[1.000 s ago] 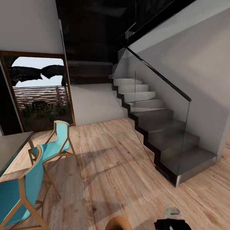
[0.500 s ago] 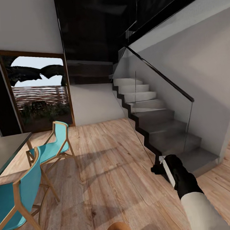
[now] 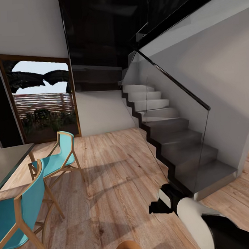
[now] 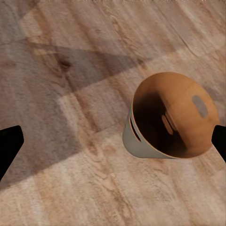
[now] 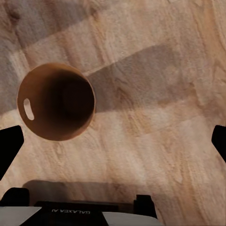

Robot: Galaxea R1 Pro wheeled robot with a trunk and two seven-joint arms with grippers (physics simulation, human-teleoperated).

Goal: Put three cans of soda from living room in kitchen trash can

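While both claws gape, the tash can (image 5: pixel 56 101) stands on open floor (image 5: pixel 155 117).

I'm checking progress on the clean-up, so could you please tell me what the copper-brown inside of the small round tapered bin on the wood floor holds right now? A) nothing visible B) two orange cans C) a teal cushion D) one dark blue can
A: both wrist views look down into the pale grey, copper-lined tapered bin, and its interior shows bare walls with slot handles, no cans.
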